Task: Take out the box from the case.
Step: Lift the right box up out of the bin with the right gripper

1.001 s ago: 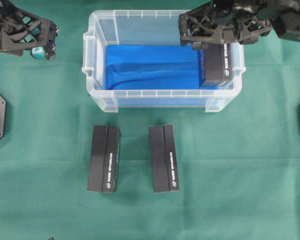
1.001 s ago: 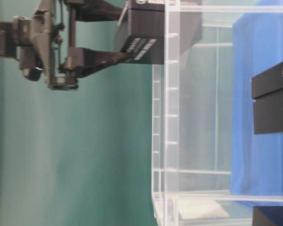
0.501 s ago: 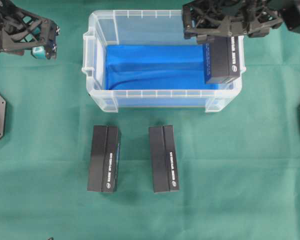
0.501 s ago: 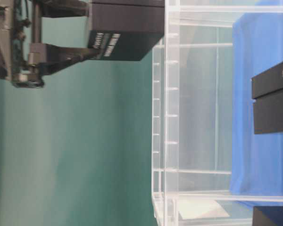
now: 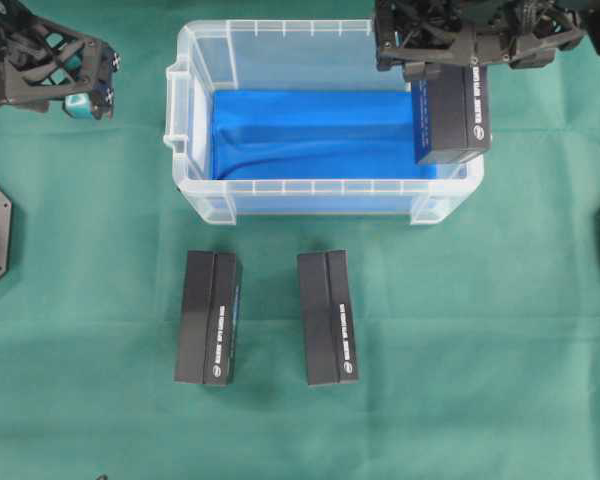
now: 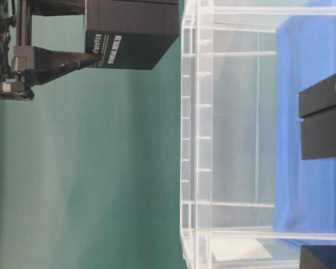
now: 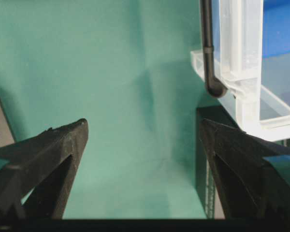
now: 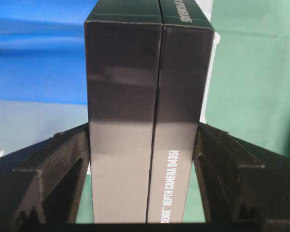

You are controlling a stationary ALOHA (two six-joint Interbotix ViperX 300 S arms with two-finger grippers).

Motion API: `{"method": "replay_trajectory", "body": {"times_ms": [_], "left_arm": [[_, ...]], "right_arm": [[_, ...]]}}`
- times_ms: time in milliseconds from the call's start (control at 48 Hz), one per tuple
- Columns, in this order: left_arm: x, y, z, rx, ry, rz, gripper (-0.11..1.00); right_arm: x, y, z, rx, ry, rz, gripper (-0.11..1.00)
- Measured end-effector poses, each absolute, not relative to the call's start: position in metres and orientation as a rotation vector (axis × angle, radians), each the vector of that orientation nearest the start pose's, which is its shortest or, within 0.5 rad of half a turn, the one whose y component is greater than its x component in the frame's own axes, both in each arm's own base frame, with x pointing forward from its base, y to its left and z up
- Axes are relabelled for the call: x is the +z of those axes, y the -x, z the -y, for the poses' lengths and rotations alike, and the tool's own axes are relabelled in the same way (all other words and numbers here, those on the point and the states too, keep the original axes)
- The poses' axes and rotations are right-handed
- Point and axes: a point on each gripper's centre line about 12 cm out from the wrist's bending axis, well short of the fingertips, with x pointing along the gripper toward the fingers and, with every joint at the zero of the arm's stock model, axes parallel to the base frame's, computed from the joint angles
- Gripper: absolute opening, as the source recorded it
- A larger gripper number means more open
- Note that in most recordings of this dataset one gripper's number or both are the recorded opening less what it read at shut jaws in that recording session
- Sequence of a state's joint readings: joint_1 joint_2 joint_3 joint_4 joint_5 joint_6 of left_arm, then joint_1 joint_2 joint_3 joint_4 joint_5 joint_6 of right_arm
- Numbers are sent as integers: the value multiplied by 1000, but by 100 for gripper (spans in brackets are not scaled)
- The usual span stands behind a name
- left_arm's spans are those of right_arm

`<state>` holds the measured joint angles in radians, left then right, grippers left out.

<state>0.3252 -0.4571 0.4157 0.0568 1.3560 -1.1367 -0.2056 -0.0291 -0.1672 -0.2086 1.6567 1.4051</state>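
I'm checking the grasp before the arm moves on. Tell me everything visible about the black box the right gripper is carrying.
The box is a long, matte black carton, apparently cardboard, with a seam down its middle and white print along one side reading "DEPTH CAMERA D435i". The right gripper is shut on it, one finger pressed flat against each long side. The table-level view shows it lifted above the rim of the case, touching nothing but the fingers. From overhead it sits over the case's right end.

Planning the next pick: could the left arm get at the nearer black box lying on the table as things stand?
Probably yes. The left gripper is open and empty, and only bare green cloth lies between it and the left box.
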Motion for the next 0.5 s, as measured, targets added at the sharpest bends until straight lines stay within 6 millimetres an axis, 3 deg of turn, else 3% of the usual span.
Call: {"method": "replay_trajectory", "body": {"times_ms": [501], "left_arm": [[321, -236, -85, 1030, 1111, -1000, 98]], "right_arm": [[372, -345, 96, -1303, -1121, -960, 65]]}}
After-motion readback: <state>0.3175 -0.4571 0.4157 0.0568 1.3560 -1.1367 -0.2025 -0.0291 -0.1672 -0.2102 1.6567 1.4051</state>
